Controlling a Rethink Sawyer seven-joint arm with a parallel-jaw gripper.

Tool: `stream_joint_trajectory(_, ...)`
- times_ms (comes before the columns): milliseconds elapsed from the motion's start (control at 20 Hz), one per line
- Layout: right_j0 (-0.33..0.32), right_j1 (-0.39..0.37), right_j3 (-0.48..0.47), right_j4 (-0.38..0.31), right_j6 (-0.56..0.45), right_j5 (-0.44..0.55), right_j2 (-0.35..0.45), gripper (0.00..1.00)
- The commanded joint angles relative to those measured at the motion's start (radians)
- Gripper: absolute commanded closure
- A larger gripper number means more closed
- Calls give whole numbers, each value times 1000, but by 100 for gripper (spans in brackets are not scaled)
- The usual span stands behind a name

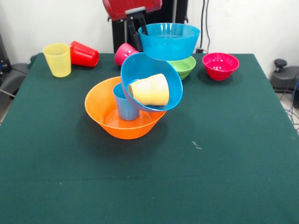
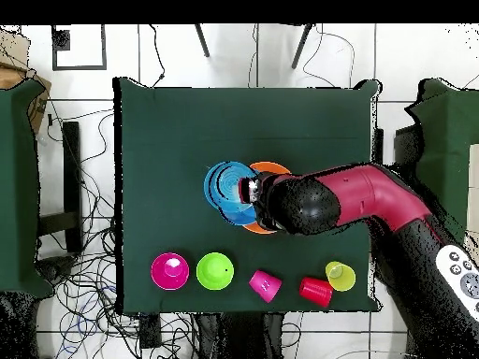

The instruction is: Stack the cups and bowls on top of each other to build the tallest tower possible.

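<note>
The tool clamps the small blue bowl's left rim; the bowl hides one of its tips, and the arm covers the tower overhead.

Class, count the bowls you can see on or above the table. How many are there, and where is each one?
5. The orange bowl sits on the table, a tilted blue bowl leans in it, a second blue bowl is held above by the gripper, and the green bowl and magenta bowl stand behind.
</note>
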Motion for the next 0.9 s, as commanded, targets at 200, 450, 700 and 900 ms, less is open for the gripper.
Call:
stream_joint_trajectory(200, 48, 78, -54, -110, -303, 98, -42, 100)
stream_joint_trajectory(450, 46, 94, -56, -118, -300, 95, -39, 100)
stream_joint_trajectory(700, 41, 100, -55, -118, -304, 98, -28, 100)
stream_joint_trajectory(900, 40, 102, -57, -118, -307, 101, -24, 100)
